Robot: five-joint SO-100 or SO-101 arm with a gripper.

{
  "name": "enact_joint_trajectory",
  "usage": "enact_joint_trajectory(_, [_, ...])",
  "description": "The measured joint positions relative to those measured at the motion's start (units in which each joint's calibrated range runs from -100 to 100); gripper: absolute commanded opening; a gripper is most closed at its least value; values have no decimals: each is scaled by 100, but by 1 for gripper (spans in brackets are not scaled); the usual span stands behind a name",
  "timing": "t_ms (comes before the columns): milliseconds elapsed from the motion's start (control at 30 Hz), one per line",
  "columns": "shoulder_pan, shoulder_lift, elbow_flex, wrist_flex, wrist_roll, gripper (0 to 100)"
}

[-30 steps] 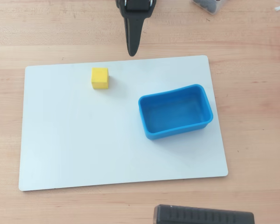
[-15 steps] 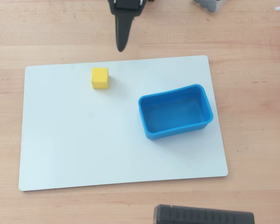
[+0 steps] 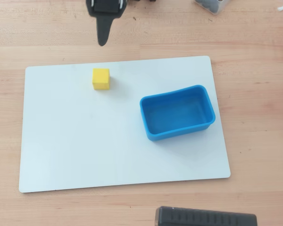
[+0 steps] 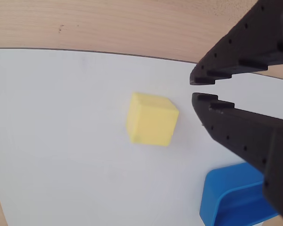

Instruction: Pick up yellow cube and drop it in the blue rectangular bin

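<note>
In the overhead view, the small matte yellow cube stands alone near the top edge of the flat white rectangular board on the wooden desk, with bare board on every side of it. The bright blue shallow plastic bin, lower right of the cube and well apart, is the only obstacle on the board. A black ribbed block lies off the board's bottom edge, far from the cube.

light wooden table under even lighting; white rectangular board lies at its centre, dark ribbed object just below the board.
</note>
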State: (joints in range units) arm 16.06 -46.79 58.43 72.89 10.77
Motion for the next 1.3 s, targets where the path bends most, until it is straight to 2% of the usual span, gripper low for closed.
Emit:
enact_joint_trajectory(467, [116, 2531, -1653, 98, 15, 0])
enact_joint_trajectory(867, [-147, 3483, -2428, 98, 15, 1])
enact_joint_trajectory(1167, [-162, 3483, -2428, 98, 15, 25])
enact_joint_trajectory(1300, [-162, 3483, -2428, 98, -29, 27])
